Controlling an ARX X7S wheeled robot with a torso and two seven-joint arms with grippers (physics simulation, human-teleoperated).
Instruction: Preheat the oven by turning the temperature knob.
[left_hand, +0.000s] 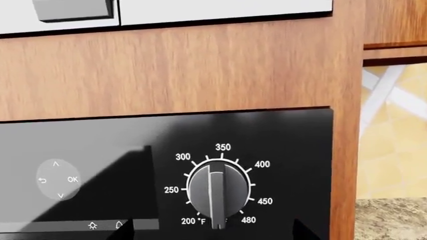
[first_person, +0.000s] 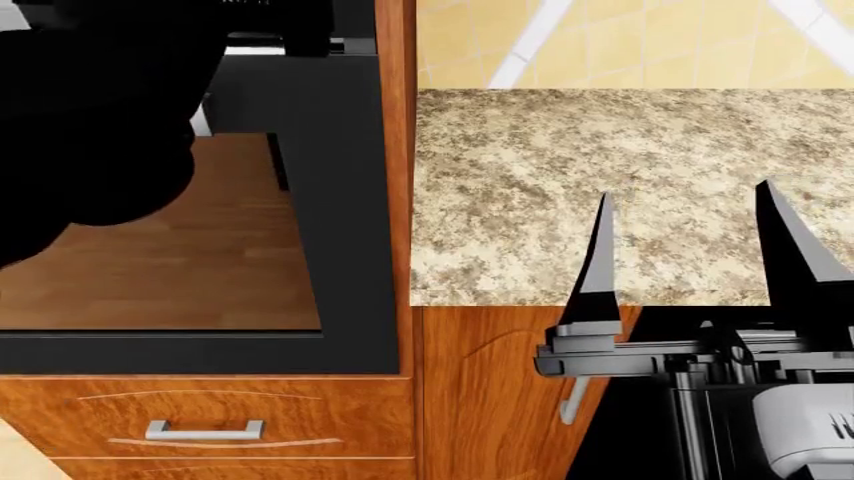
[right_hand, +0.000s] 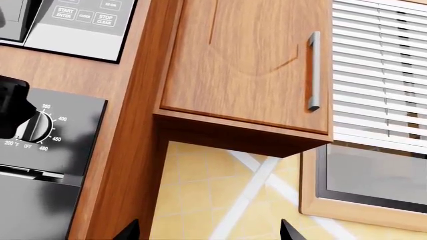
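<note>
The oven's black control panel (left_hand: 100, 150) fills the left wrist view. Its grey temperature knob (left_hand: 215, 192) sits inside a dial marked 200 to 480; the knob's bar stands along the line from 350 down to the gap between 200 and 480. My left gripper (left_hand: 219, 235) is open, its dark fingertips (left_hand: 133, 231) wide apart on either side of the knob, close in front of it. The knob (right_hand: 35, 128) also shows in the right wrist view, with the left gripper's black body beside it. The oven door's reflective glass (first_person: 160, 250) shows in the head view. My right gripper (first_person: 687, 250) is open and empty over the counter.
A granite counter (first_person: 534, 180) lies right of the oven column, with a yellow tiled wall behind. A wooden upper cabinet (right_hand: 247, 65) with a bar handle hangs above it, beside a window blind (right_hand: 380, 70). A microwave keypad (right_hand: 80, 20) sits above the oven. A drawer (first_person: 203, 430) lies below.
</note>
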